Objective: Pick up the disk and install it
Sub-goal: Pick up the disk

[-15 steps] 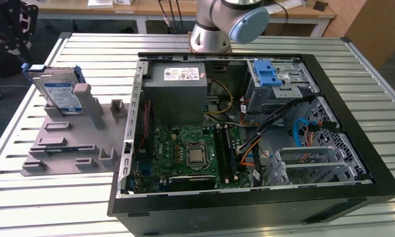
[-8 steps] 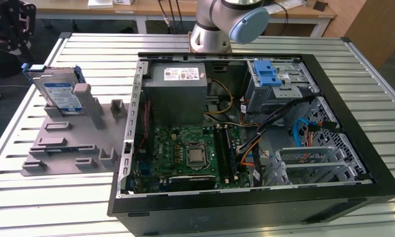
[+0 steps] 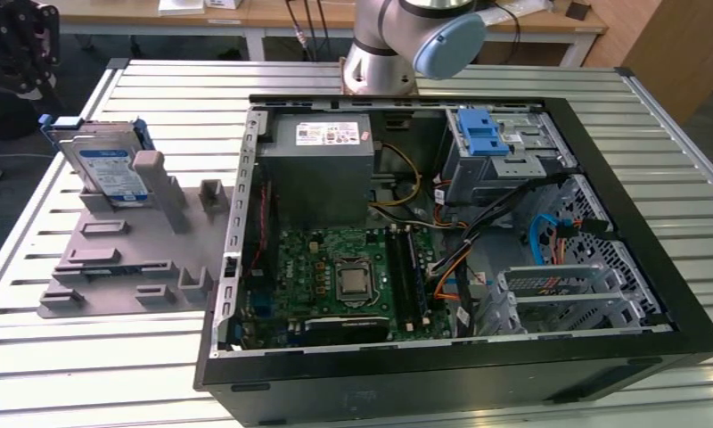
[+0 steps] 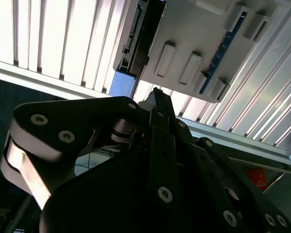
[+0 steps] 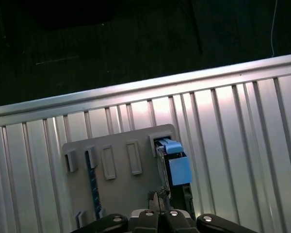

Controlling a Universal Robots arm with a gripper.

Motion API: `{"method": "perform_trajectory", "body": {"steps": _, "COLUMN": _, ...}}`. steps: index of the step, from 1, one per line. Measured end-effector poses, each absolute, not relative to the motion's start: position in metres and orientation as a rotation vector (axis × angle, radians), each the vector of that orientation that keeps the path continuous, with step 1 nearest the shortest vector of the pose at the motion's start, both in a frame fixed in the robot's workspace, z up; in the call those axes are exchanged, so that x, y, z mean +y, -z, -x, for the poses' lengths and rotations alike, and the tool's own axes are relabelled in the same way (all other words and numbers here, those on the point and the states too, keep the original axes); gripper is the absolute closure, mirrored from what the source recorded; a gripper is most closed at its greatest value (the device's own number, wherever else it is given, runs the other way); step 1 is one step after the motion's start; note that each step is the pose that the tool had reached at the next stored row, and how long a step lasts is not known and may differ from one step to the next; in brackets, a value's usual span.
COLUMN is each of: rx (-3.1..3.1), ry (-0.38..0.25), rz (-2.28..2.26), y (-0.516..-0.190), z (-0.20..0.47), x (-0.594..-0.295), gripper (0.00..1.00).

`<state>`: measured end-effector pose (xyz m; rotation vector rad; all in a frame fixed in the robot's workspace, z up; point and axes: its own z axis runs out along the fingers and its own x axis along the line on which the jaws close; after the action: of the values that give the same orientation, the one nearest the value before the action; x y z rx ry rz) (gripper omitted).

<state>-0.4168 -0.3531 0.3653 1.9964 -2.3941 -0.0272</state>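
Upright at one end of the grey holder (image 3: 110,254): the disk (image 3: 110,169), label showing. Gripper (image 5: 157,197) above the holder near the disk, fingers together, empty. Open computer case (image 3: 452,374) beside the holder.

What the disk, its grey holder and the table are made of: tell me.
The disk: seemingly bare metal casing with a silvery sheen, paper-like blue-and-white label, blue plastic-looking rails. The grey holder: matte, probably plastic, with moulded slots. The table: likely aluminium, in bright ribbed slats.
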Motion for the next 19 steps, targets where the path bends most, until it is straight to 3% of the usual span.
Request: {"method": "perform_trajectory", "body": {"steps": 19, "rx": -2.368, "ry": 0.005, "rz": -2.053, "y": -0.3625, "z": 0.4181, "x": -0.3501, "gripper": 0.89}}
